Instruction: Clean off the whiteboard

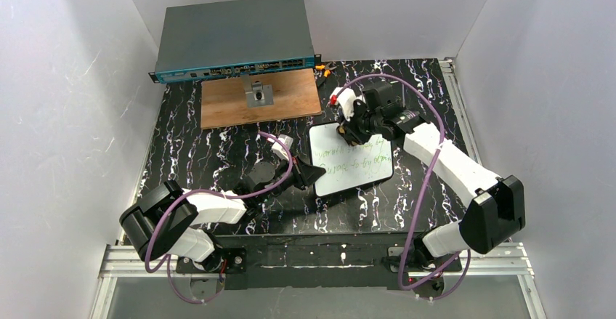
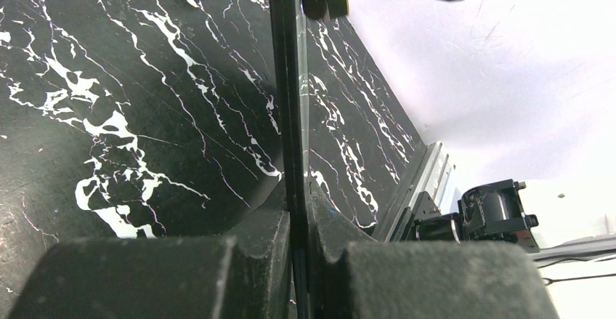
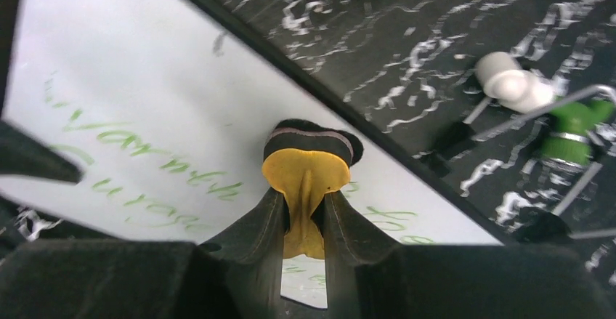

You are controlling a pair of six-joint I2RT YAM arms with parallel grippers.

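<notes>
Filling the floor of a box of plain white walls (image 1: 65,115), the table (image 1: 211,152) is black with white marble veining; a metal rail runs along its near edge.

The whiteboard (image 1: 356,170) is held up over the middle of the table, slightly turned, with lines of green handwriting across it. The left gripper (image 1: 311,176) reaches in from the left, its jaws clenched on the board's left edge; in the left wrist view the thin dark rim stands upright between the fingers. The right gripper (image 1: 349,131) is over the board's far edge, its jaws grasping a yellow eraser (image 3: 305,166) whose dark pad rests on the white surface above the writing.

At the far left a brown wooden board (image 1: 225,101) carries a small metal fitting (image 1: 258,95), and behind it sits a grey rack unit (image 1: 232,32). Small orange pieces (image 1: 325,68) lie by its right corner. A green and white item (image 3: 574,126) lies on the table beyond the whiteboard's rim; what it is cannot be told.
</notes>
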